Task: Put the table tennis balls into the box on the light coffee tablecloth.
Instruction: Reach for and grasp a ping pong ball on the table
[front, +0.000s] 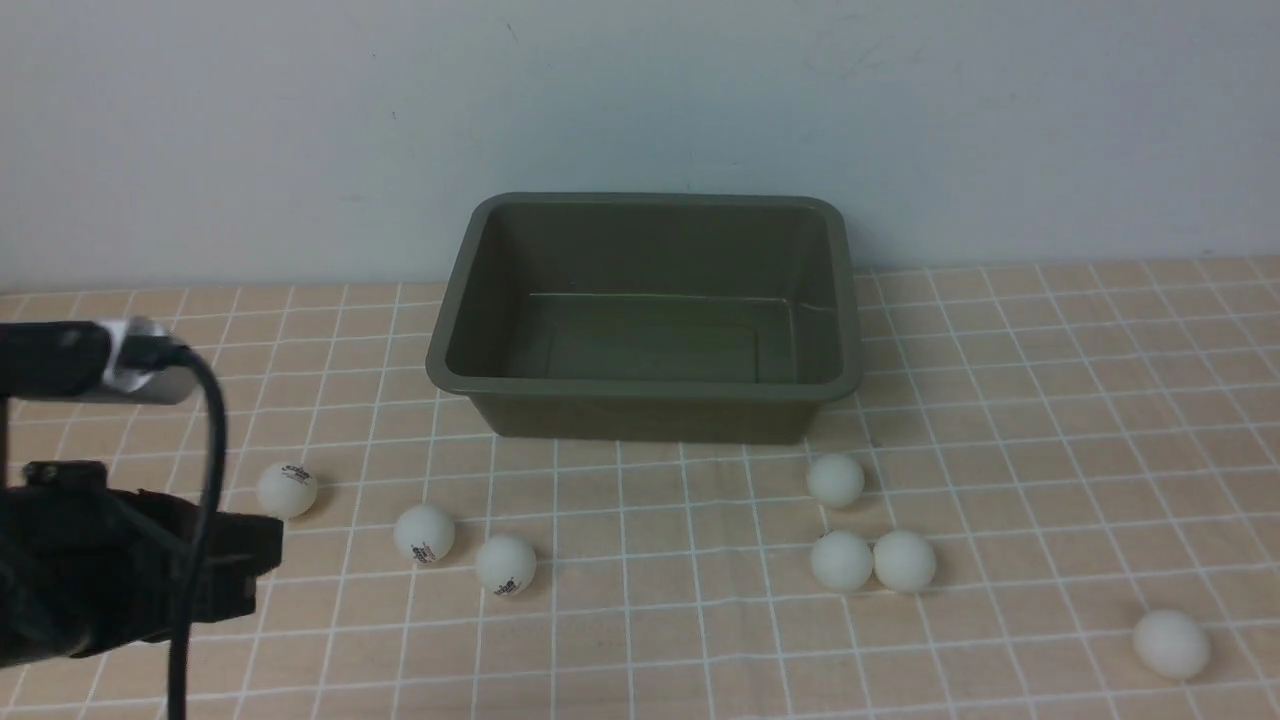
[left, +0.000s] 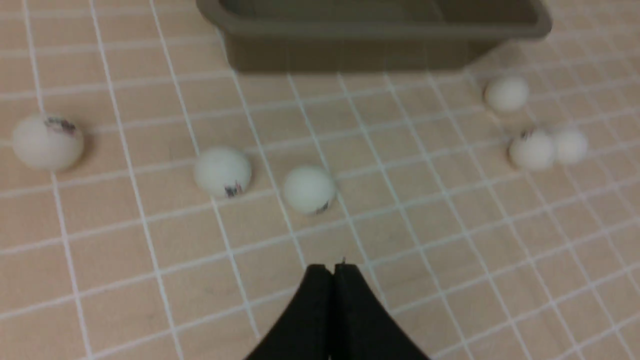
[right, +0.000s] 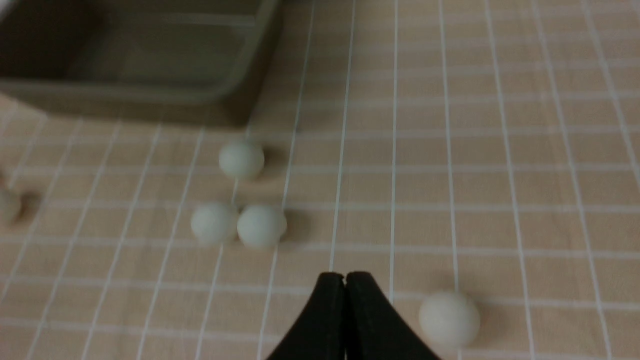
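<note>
Starting from scratch, judging by the box (front: 650, 388) sitting empty at the far middle of the tablecloth (front: 1050, 400), close to the wall (front: 640, 100). Counting seven balls (front: 424, 533) on the cloth in front of it: three strung out on the left, a single one just off the box's right front corner, a touching pair (front: 841, 560) a little nearer, and a lone ball (front: 1171, 644) well apart at the near right. Hanging over the cloth with the left claw (left: 333, 267) pinched fully shut and gripping nothing, aiming roughly at the closest of the left three. Holding the right claw (right: 345, 276) closed and empty too, near the lone ball. Risking trouble by coming down with the jaws shut: likely bumping a light ball and sending it rolling across the cloth, perhaps off its edge. Risking, too, an off-centre pinch, squirting the smooth round ball out sideways. Risking, at the touching pair, nudging the neighbour away while closing on one. Chancing, finally, a bounce back out of the hard box by letting go from too high.
</note>
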